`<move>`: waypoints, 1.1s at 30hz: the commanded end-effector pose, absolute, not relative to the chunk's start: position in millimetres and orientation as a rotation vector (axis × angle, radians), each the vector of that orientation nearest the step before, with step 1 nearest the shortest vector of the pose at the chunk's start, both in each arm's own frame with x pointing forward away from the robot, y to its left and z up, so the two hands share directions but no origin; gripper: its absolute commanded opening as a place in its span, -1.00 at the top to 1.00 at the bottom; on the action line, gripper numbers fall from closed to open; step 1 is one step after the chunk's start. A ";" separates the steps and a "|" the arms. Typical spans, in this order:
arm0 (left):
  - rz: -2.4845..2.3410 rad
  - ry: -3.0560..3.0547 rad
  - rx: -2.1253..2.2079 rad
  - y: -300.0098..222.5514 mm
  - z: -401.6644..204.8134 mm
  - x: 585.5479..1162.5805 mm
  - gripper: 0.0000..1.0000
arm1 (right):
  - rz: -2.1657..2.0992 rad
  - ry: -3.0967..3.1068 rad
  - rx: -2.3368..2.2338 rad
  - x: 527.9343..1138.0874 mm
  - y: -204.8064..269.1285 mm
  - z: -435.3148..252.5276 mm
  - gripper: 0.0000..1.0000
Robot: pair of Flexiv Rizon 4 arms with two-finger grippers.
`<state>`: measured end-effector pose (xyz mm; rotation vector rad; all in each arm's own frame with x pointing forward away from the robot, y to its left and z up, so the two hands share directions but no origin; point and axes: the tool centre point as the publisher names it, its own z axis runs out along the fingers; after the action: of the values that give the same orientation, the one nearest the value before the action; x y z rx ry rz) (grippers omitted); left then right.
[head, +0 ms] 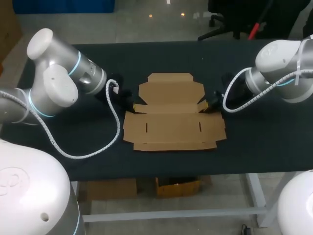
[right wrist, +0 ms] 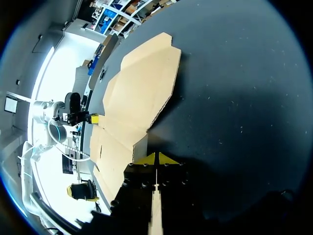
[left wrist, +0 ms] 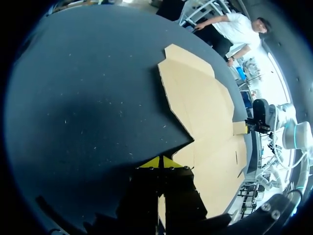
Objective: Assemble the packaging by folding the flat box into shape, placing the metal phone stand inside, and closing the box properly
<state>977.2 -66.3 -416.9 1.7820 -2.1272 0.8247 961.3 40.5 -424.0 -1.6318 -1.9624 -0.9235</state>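
Left pincer [left wrist: 160, 162], seen from its own wrist: yellow tips drawn together, point to point, low over the tabletop [head: 98, 63] and just at the left edge of the flat box [head: 173, 115]. Right pincer [right wrist: 156, 159]: likewise drawn together, mirrored at the right edge. A thin tan sliver showed in the slit between each pair of fingers. Whether that was a flap edge nipped there or cardboard seen through the gap could not be told. The box lay unfolded at the middle of the tabletop between the two pincers, its tabbed lid panel on the far side and its wider slotted panel on the near side. The left side flap [head: 140, 107] and the right side flap [head: 202, 105] lay next to the tips. The step in hand was judged to be the first, folding the blank into shape, with no wall yet upright. The next move probably called for both arms to raise the side flaps together, since nothing pinned the sheet and a one-sided push could slide it. The left arm's white cable [head: 116, 128] looped over the tabletop near the box's left corner, apart from it. No metal phone stand appeared in any view.
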 end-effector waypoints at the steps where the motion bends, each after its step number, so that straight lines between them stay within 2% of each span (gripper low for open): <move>1: 0.816 -2.125 1.788 -66.0 -420.6 979.3 1.00 | -0.927 -1.960 -1.627 961.3 39.0 -423.3 1.00; 33: 0.830 -2.211 1.799 -82.0 -400.3 974.1 1.00 | -0.877 -1.982 -1.691 959.9 41.3 -418.7 1.00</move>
<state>976.5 -78.3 -402.3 1.7780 -2.2022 0.8469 960.0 40.7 -418.7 -1.6883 -1.9808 -0.8791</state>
